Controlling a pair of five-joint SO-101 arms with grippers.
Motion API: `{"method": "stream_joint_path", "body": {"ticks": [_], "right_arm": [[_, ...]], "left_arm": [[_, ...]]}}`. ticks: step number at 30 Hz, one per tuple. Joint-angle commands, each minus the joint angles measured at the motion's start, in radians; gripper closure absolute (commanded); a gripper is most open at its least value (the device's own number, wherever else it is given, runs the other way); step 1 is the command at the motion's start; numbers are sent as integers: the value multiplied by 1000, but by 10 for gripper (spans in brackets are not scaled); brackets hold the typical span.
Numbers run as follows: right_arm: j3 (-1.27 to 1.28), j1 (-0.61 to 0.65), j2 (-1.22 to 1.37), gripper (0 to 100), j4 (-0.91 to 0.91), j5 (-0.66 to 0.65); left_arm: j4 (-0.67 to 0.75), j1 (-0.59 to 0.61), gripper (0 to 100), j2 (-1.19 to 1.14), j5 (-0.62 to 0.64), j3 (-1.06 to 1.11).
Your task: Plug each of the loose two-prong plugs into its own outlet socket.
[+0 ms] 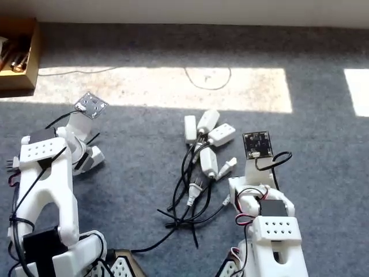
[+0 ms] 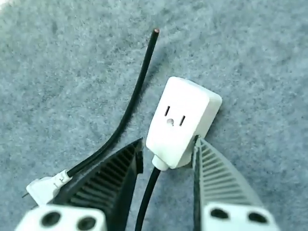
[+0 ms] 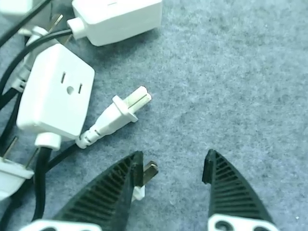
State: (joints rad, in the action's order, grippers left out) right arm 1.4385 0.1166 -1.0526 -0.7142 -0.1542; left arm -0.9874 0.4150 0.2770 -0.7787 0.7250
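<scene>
Plugs and sockets are lying scattered on the grey carpet (image 1: 132,173), and I'm taking them from the left. Toward the carpet's left edge, the left gripper (image 2: 166,144) is hanging over a lone outlet socket (image 2: 183,120). Its jaws are parted to about the block's width and standing either side of the cord end, not pinching it as far as I can judge. That socket is lying face up, its long axis slanting off to the right of the gripper's line, its lead trailing back toward the wrist. A small white plug (image 2: 41,190) is sitting close by, its black cord (image 2: 137,91) curving past the socket to a cut end.

In the middle of the carpet the socket cluster (image 1: 206,130) is sitting in a tangle of black leads. At its right side a loose two-prong plug (image 3: 122,111) is lying flat, just ahead of the right gripper (image 3: 173,161) and off toward the cluster, far nearer this arm than the other. Its long axis is slanting across the gripper's line, prongs pointing away from the neighbouring face-up socket (image 3: 55,98). The right gripper's jaws are standing partly open, holding nothing, while a second plug (image 3: 148,169) is peeking out beside one of them. I'm guessing the wrist is going to need a turn before closing.
</scene>
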Motion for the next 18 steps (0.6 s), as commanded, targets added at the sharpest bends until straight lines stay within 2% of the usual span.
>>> {"method": "stream_joint_path", "body": {"ticks": [1,4,7,11,18], "right_arm": [[-2,7,-16,786,10,-8],[-2,7,-18,786,10,-8],[-1,7,-18,786,10,-8],[-1,8,-18,786,10,-8],[1,48,-18,786,10,-8]], "left_arm": [[18,2,829,2,8,-36],[18,-30,829,-67,8,-44],[78,-38,832,-185,15,-91],[110,19,832,-341,94,-288],[-49,35,832,-644,91,-591]]}}
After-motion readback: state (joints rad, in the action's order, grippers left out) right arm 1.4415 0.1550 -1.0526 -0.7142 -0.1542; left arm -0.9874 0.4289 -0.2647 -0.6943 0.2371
